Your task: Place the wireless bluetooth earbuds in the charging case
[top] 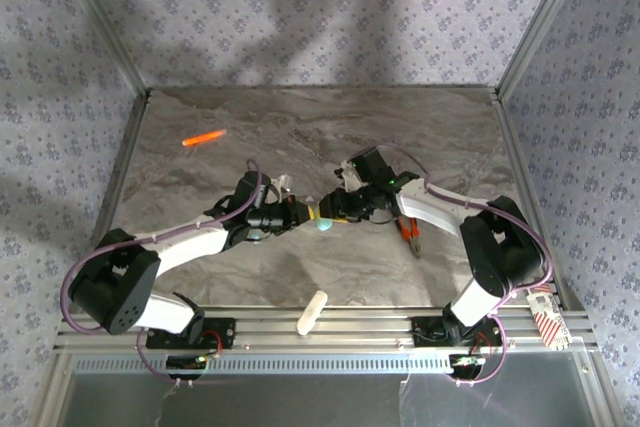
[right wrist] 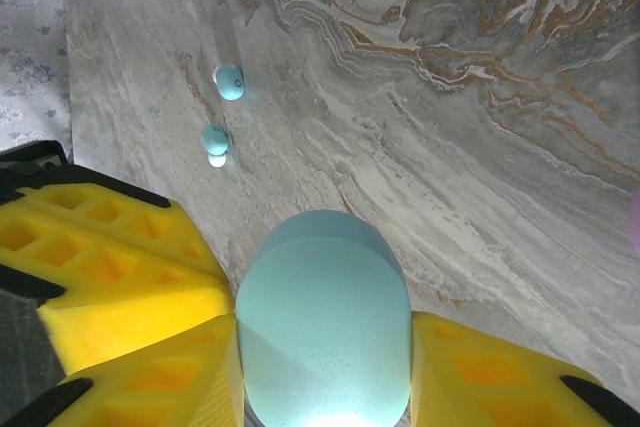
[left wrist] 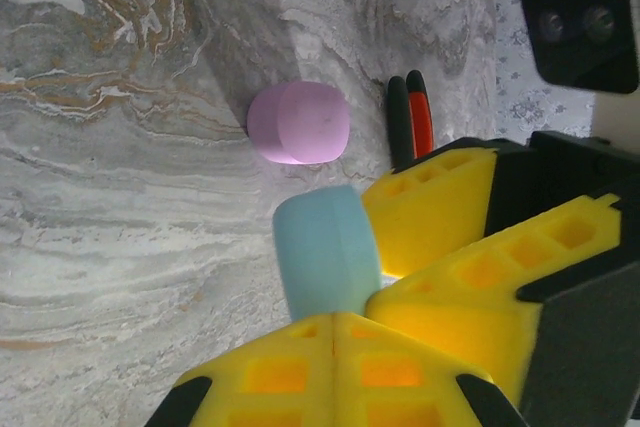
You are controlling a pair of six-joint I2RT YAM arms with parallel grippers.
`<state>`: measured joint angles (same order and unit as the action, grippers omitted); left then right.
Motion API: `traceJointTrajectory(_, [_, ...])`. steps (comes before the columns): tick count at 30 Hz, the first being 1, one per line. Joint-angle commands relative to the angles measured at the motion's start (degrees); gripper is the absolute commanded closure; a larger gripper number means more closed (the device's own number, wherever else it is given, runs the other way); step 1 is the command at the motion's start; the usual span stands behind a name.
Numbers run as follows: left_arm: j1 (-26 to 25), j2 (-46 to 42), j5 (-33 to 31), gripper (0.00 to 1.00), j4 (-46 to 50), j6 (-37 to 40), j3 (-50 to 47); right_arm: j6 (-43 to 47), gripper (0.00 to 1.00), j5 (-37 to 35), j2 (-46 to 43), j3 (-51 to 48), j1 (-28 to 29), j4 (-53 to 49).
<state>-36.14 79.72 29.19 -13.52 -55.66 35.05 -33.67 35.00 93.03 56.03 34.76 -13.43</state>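
Earbuds (right wrist: 229, 82), the two teal ones, are lying upper left in the right wrist view, ahead of the right gripper (right wrist: 325, 372) we are clamping on the teal case (right wrist: 325, 277); the left gripper (left wrist: 332, 332), pinched together, is sitting nearer.

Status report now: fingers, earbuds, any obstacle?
Right fingers clamp teal case; left fingers shut, beside it. Two teal earbuds loose on table. Pink case close by.

The top camera is looking down over the whole table (top: 420, 127), while both wrist cameras are peering closely, from opposite sides, at one teal case (right wrist: 325, 317).
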Motion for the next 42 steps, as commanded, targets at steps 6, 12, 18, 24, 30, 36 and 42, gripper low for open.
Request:
traceJointTrajectory(6, [-0.6,1.4,1.3,1.00,-1.2,-0.2,2.5,-0.5,0.59,1.1,1.2,1.5,1.0,0.4])
traceJointTrajectory(12, [-0.7,1.4,0.5,1.00,0.3,0.7,2.2,-1.9,0.60,2.2,0.2,0.5,-0.1,2.3])
traceJointTrajectory(18, [-0.7,1.7,0.0,1.00,0.5,0.9,2.0,-4.1,0.60,4.3,-0.2,-0.1,-1.0,4.4])
traceJointTrajectory(24, [-0.7,2.3,-0.5,1.00,1.2,1.4,2.1,-4.8,0.60,5.1,-0.9,-0.3,-1.4,5.0])
traceJointTrajectory(30, [-0.5,2.7,-1.9,1.00,3.6,2.3,2.8,-5.1,0.60,5.9,-1.9,-0.6,-1.7,5.2])
traceJointTrajectory(36, [-0.3,3.0,-2.8,1.00,5.7,3.1,3.3,-5.3,0.61,6.3,-2.9,-1.0,-1.9,5.1])
traceJointTrajectory(42, [1.5,1.3,-3.1,1.00,7.4,3.3,2.2,-4.7,0.61,5.9,-3.4,-1.8,-2.5,4.6])
